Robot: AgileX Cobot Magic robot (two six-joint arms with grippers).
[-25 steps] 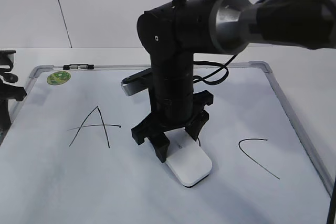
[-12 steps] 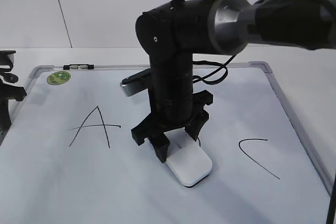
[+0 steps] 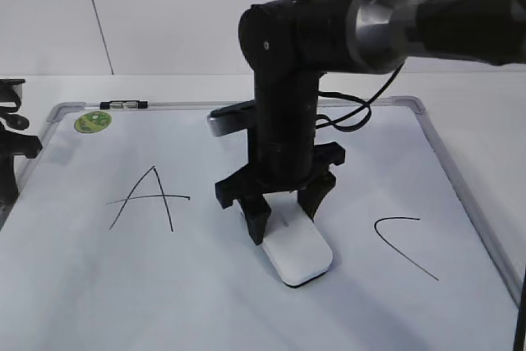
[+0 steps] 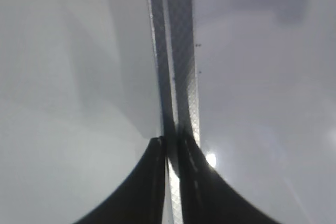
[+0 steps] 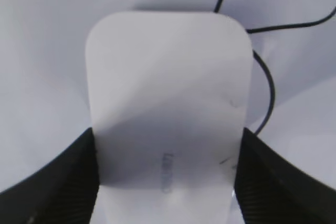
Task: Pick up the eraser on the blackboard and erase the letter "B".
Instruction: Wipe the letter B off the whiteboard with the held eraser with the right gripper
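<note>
Right claw (image 3: 283, 215) is set down over the eraser (image 3: 297, 254) near the middle of the blackboard (image 3: 74, 285), one finger on each long side of the white block; in the right wrist view both fingers (image 5: 58, 182) are seen touching the eraser's (image 5: 168, 114) flanks, so the eraser is pinched between them. The eraser lies flat on the board, its near end sticking out toward the camera past the claw, dark felt edge visible along the bottom. Small grey lettering is seen on its top in the right wrist view, unreadable. Thin black strokes (image 5: 262, 77) of the letter "B" show at the eraser's far and right edges in that view; in the exterior view the B is mostly hidden behind the arm and eraser. The letter "A" (image 3: 148, 197) sits left of the eraser, well apart; the letter "C" (image 3: 403, 244) sits right, near the frame's right side. A round green sticker (image 3: 91, 122) is at the far left corner of the board, with a small black-and-clear clip (image 3: 123, 105) on the far frame just beside it. The board rests on a white surface (image 3: 485, 113). Left claw (image 4: 170, 153) is parked off the left edge; in the left wrist view its fingers are pressed almost together, only a thin gap left, above the board's grey metal frame (image 4: 176, 51), nothing held.
</note>
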